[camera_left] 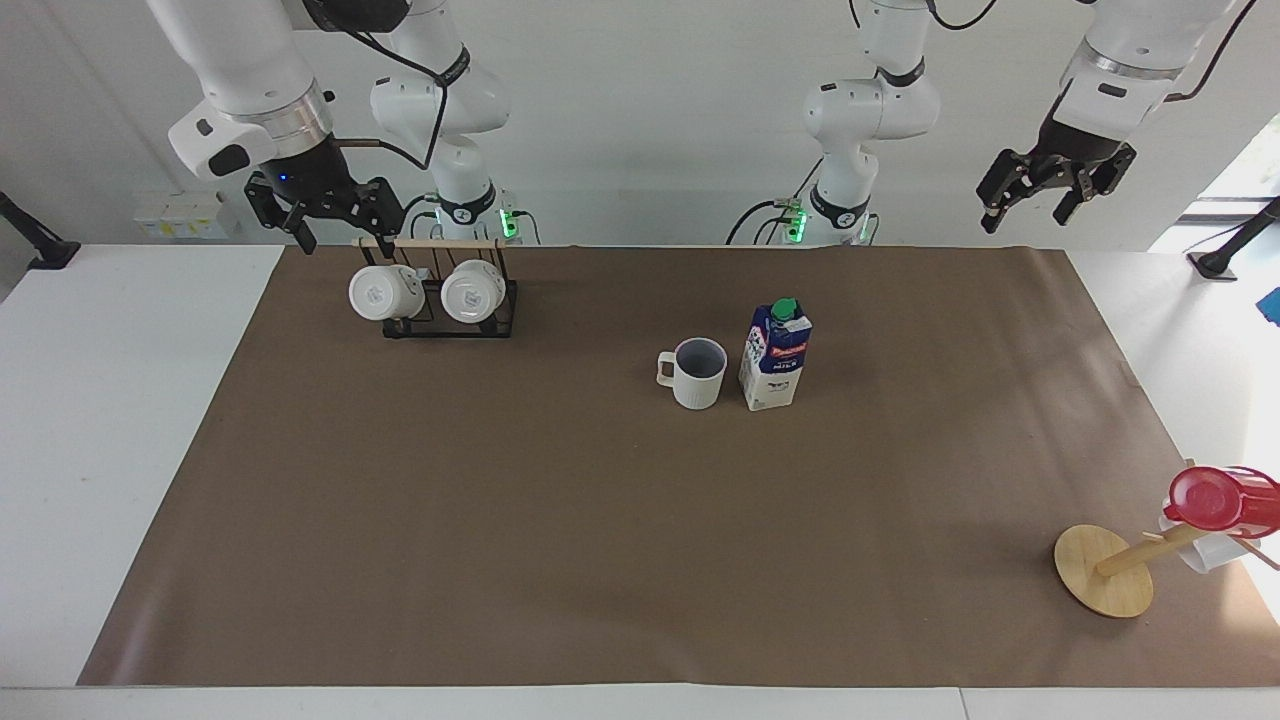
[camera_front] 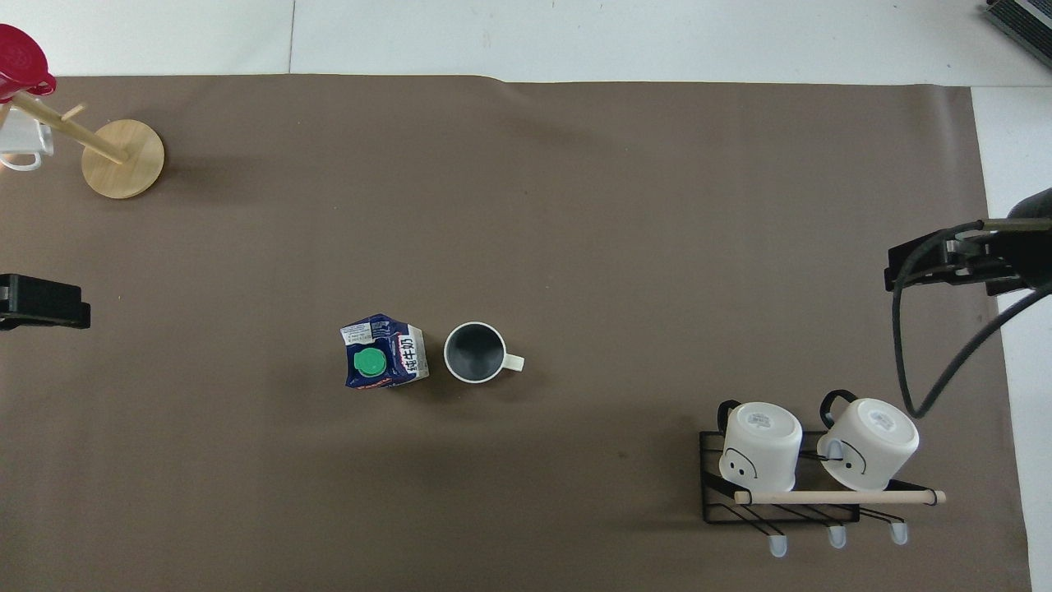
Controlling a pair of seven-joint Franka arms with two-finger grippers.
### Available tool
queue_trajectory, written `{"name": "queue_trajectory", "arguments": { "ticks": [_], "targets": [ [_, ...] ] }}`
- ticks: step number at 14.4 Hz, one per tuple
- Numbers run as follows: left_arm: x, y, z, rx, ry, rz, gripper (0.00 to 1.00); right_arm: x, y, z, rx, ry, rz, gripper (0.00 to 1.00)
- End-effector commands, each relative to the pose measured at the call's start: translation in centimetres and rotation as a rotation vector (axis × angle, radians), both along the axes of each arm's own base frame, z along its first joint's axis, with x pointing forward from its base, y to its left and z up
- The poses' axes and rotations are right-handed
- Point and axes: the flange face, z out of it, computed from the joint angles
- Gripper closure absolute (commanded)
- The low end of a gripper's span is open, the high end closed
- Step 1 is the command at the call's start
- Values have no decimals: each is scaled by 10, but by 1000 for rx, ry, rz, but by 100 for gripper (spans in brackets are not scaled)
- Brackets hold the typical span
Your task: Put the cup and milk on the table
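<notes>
The cup (camera_left: 697,372) and the milk (camera_left: 776,356) stood upright, just beside each other, near the middle of the table (camera_left: 140,420). Both the left gripper (camera_left: 1050,186) and the right gripper (camera_left: 318,212) hung released and empty. The task looked finished.

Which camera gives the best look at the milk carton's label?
The facing view: the milk stands upright beside the cup, its printed side and green cap visible. The overhead view shows mostly its folded top and cap, with only a sliver of lettering.
</notes>
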Motion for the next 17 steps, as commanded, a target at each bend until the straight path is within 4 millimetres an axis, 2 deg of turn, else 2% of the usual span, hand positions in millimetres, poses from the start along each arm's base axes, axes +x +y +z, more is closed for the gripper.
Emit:
{"name": "queue_trajectory", "arguments": {
  "ticks": [1,5,10,17],
  "targets": [
    [-3,4,6,3,21,-31,0,-2,-4,1,17,6,14,0],
    [-4,9,5,1,28,-11,0,-2,-3,1,17,6,15,0],
    [-6,-4,7,-13,23,-33,0,-2,-4,1,17,6,14,0],
    [-6,-3,7,-24,21,-30,0,-2,-4,1,17,6,14,0]
  ]
}}
